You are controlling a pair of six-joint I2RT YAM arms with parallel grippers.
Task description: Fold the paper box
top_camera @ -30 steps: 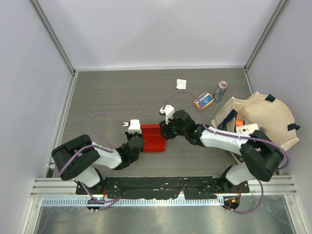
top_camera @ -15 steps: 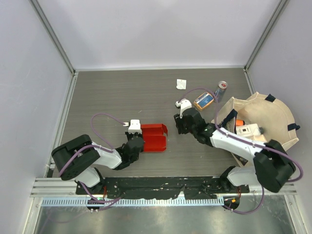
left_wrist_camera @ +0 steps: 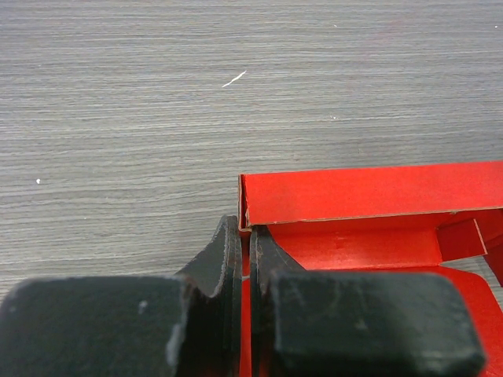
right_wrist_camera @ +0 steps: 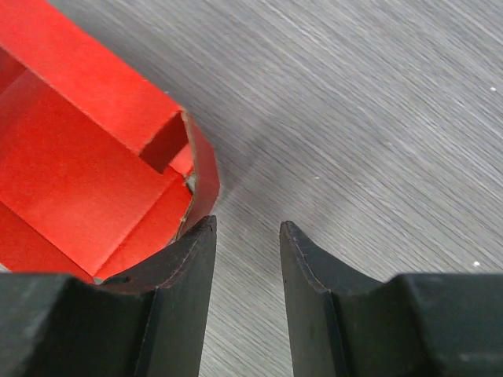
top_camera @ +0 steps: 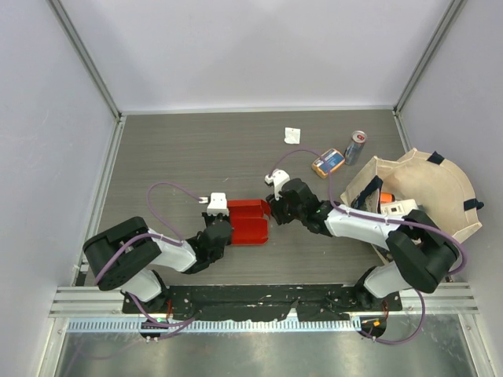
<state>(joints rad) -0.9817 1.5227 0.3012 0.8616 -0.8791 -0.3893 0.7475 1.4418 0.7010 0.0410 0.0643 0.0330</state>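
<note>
The red paper box (top_camera: 247, 221) lies open on the grey table, partly folded, with its walls up. My left gripper (top_camera: 220, 230) is shut on the box's left wall; in the left wrist view the wall (left_wrist_camera: 245, 259) sits pinched between the black fingers (left_wrist_camera: 224, 263). My right gripper (top_camera: 275, 210) is open and empty at the box's right end. In the right wrist view its left finger (right_wrist_camera: 177, 259) rests against the box's curved end flap (right_wrist_camera: 204, 177), with bare table between the two fingers.
A white paper scrap (top_camera: 292, 135), an orange-and-blue packet (top_camera: 328, 162) and a drink can (top_camera: 356, 146) lie at the back right. A beige fabric bag (top_camera: 424, 196) with items stands at the right wall. Metal frame rails border the table.
My right gripper pulled away from the box to the back right, then came back to its right end. The left gripper has kept its hold on the left wall.
</note>
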